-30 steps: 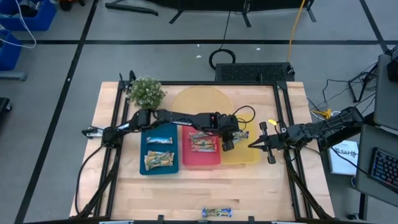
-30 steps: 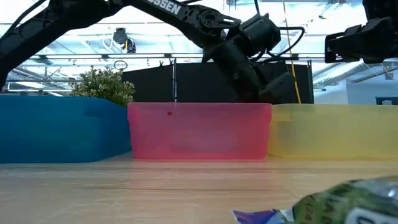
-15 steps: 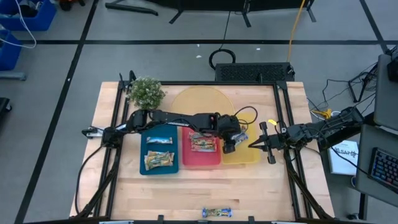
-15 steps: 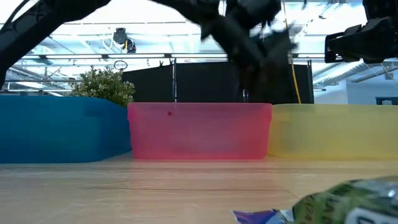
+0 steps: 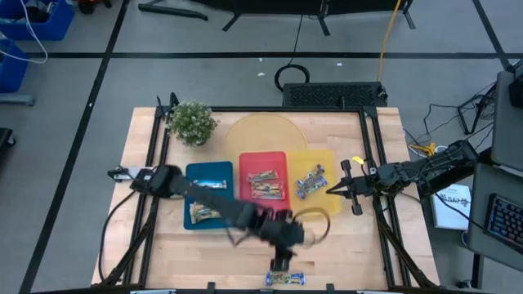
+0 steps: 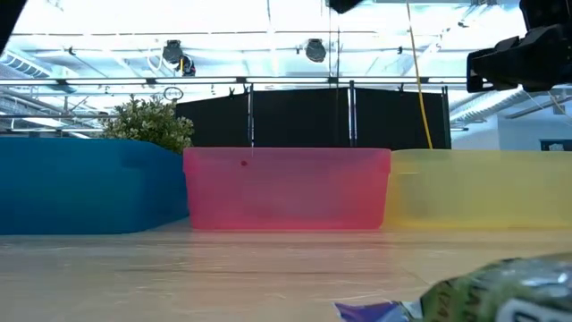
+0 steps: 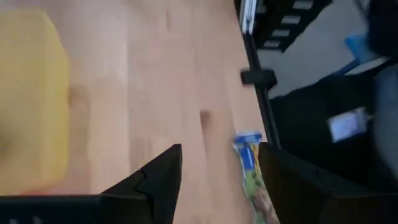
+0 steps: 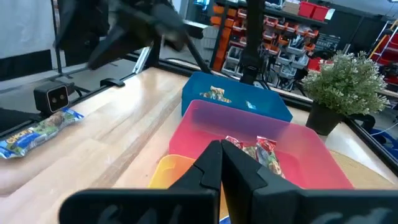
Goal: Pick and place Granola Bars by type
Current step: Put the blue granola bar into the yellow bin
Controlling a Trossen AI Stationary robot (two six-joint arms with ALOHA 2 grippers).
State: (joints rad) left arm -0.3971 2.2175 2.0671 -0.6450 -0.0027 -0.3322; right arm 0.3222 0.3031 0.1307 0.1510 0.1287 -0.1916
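Observation:
One granola bar (image 5: 286,278), blue and green, lies flat at the table's near edge; it also shows in the left wrist view (image 7: 252,177) and the low view (image 6: 500,291). My left gripper (image 5: 282,263) hangs open just above and behind it (image 7: 221,168), touching nothing. More bars lie in the blue tray (image 5: 190,196), the red tray (image 5: 245,184) and the yellow tray (image 5: 331,192). My right gripper (image 5: 331,192) waits shut (image 8: 221,168) at the yellow tray's right side.
A potted plant (image 5: 192,122) stands at the far left, with a round yellow board (image 5: 261,135) behind the trays. The three trays stand side by side mid-table. Bare wood lies between them and the near edge. A small camera block (image 8: 56,96) sits at that edge.
My left gripper has swung fast from above the yellow tray toward the table's near edge, and now hangs over the lone bar. A bar stays lying in the yellow tray where the gripper was.

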